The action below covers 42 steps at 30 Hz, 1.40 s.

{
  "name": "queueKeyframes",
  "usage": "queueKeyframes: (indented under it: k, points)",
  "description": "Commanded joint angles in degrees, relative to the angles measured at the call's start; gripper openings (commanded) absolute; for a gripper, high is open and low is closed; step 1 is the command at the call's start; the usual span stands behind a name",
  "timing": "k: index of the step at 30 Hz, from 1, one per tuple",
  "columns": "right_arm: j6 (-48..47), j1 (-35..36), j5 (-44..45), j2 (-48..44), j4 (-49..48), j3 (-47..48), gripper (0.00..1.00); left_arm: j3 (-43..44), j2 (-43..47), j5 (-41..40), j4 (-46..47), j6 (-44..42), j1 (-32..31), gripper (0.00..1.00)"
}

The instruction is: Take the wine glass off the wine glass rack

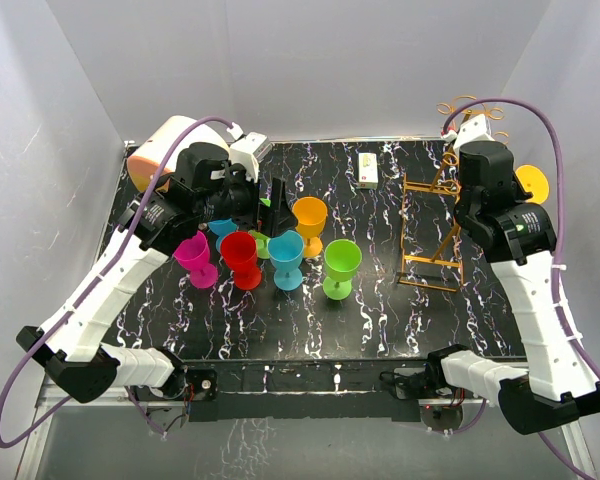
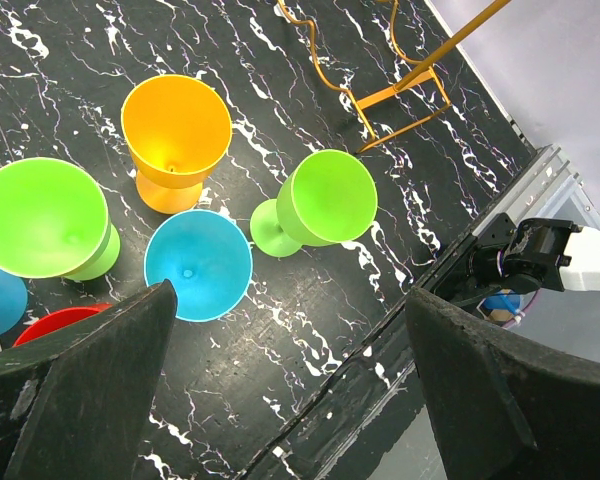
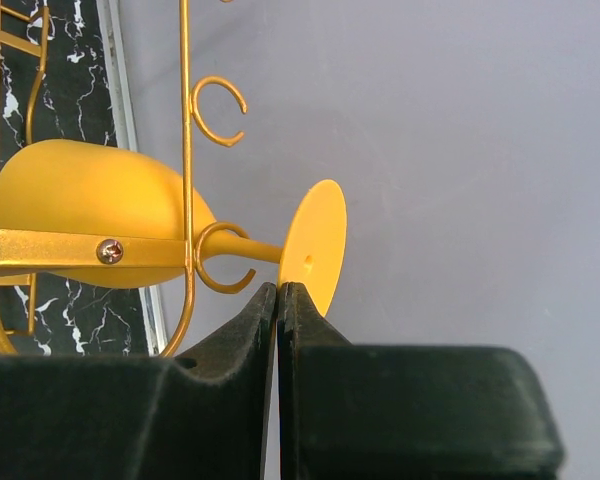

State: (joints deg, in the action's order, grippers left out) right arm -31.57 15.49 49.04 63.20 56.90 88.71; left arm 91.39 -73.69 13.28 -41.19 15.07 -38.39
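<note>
**Worktop holdings, left to right: one glass on the rack, seven standing loose**

1. Drum (image 1: 158, 150): cream and orange, far left corner of the black marbled worktop (image 1: 380, 320), partly behind the left arm.
2. Left pincer (image 2: 290, 300): fingers wide apart, holding nothing, hanging above the cluster of loose glasses.
3. Magenta glass (image 1: 195, 256): upright, leftmost of the cluster.
4. Red glass (image 1: 240, 256): upright, just beside the magenta one.
5. Lime glass (image 2: 45, 218): upright, behind the red and blue ones, largely hidden by the pincer in the top view.
6. Blue glass (image 1: 286, 256): upright, middle of the cluster; a second one stands behind the magenta and red ones.
7. Orange glass (image 1: 309, 220): upright, behind the blue one.
8. Green glass (image 1: 342, 266): upright, rightmost of the cluster, near the foot of the rack.
9. Box (image 1: 369, 170): small and white, lying near the far edge of the worktop.
10. Rack (image 1: 430, 232): gold wire frame, standing right of centre, with curled loops at its top.
11. Yellow glass (image 3: 80, 210): on the rack near its top. The stem passes through an open wire curl, the bowl sits inside the frame behind a screwed bar, and the foot sticks out towards the grey wall.
12. Right pincer (image 3: 278, 290): fingers closed on the rim of the yellow foot, pinching it between the tips.
</note>
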Motion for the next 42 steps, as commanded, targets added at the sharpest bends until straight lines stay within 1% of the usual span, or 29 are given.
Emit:
queueKeyframes:
  k: [1, 7, 11, 19, 29, 33, 38, 42]
  points:
    - [-0.78, 0.42, 1.36, 0.17, -3.02, 2.79, 0.0, 1.94, 0.72, 0.41, 0.16, 0.05, -0.19, 0.97]
    - [0.46, 0.5, 1.17, -0.78, -0.79, 1.63, 0.0, 1.63, 0.66, 0.43, 0.22, 0.05, -0.17, 0.97]
    - [0.2, 0.51, 2.45, -1.58, -0.95, -0.29, 0.0, 1.76, 0.57, 0.77, 0.24, 0.05, -0.19, 0.97]
    - [1.6, 0.5, 2.19, -2.03, 0.95, -0.58, 0.0, 1.66, 0.63, 1.05, 0.09, 0.25, -0.19, 0.97]
    - [1.6, 0.43, 4.46, -2.99, 1.14, -2.79, 0.0, 2.04, 0.36, 1.39, 0.14, 0.35, -0.15, 0.97]
    - [1.4, 0.38, 4.29, -2.9, 0.35, -2.52, 0.0, 2.27, 0.3, 1.44, 0.05, 0.35, -0.18, 0.97]
    - [0.58, 0.38, 3.25, -0.1, -0.97, 0.65, 0.0, 2.53, 0.3, 1.41, 0.14, 0.32, -0.16, 0.97]
    - [0.67, 0.42, 3.13, 1.03, 0.02, 1.26, 0.0, 2.55, 0.58, 1.13, -0.11, 0.4, -0.19, 0.97]
